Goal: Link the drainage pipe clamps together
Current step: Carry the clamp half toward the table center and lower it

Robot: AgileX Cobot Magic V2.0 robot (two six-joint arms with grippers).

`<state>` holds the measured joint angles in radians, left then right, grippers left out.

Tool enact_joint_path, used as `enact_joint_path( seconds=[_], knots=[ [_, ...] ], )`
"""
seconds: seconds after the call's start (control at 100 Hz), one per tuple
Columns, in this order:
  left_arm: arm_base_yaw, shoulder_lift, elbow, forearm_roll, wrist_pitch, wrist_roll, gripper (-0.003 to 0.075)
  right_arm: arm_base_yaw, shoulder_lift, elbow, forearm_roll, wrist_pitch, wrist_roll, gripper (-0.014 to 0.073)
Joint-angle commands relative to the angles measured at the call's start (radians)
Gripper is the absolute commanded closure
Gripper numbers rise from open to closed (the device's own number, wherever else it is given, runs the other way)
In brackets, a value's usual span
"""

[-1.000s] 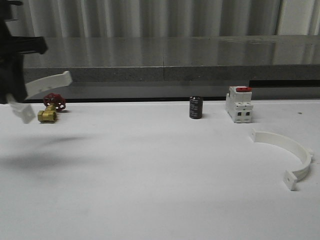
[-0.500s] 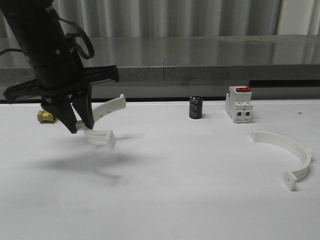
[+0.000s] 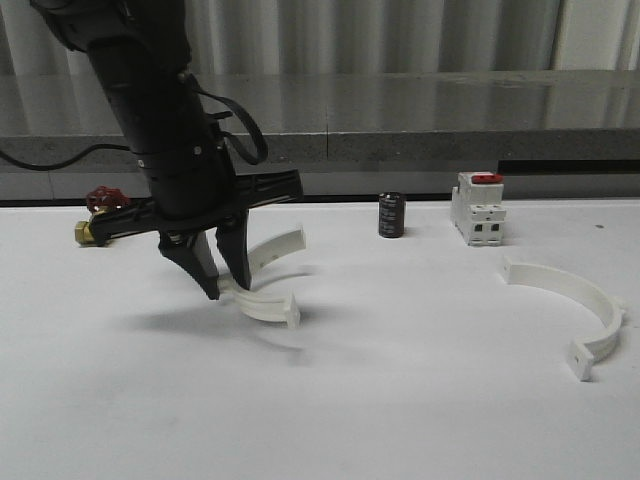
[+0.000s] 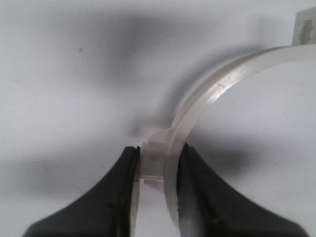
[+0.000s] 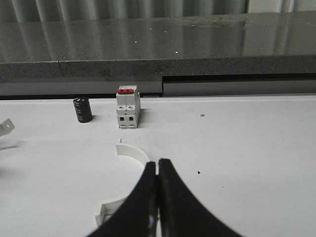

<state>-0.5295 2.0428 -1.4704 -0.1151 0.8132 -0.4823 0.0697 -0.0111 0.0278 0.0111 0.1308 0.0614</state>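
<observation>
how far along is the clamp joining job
Done: the left gripper has picked up one clamp half and holds it just above the table. In hand: carrying it. Left: the other clamp half lies far off, unjoined; the right gripper is shut, empty.

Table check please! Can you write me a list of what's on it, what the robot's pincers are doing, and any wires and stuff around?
Surface: white table, a few small dark specks.
Job's things: held clamp half, low over the table; second clamp half lying apart at the right.
Clutter: switch block, black cylinder, brass valve with a red handle.
Grippers: left pincer shut on the held clamp half; right pincer shut, empty.
Cables: black cable on the left arm.
Surroundings: grey ledge, ribbed wall behind.
</observation>
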Motion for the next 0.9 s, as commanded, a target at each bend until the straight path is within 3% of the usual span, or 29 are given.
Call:
enact_joint_path(
  seconds=[0.0, 0.66, 0.78, 0.89],
  knots=[
    [-0.014, -0.041, -0.046, 0.032, 0.007, -0.041, 0.0741, -0.007, -0.018, -0.017, -0.003, -0.084, -0.011, 0.0662],
    [-0.016, -0.006, -0.047, 0.104, 0.080, -0.074, 0.0736, -0.007, -0.018, -0.017, -0.003, -0.084, -0.011, 0.0662],
    [-0.016, -0.006, -0.047, 0.104, 0.082, -0.074, 0.0643, -0.007, -0.018, -0.017, -0.003, -0.084, -0.011, 0.0662],
    [-0.016, -0.006, -0.047, 0.104, 0.082, -0.074, 0.0482, -0.007, -0.018, -0.017, -0.003, -0.084, -0.011, 0.0662]
  ],
)
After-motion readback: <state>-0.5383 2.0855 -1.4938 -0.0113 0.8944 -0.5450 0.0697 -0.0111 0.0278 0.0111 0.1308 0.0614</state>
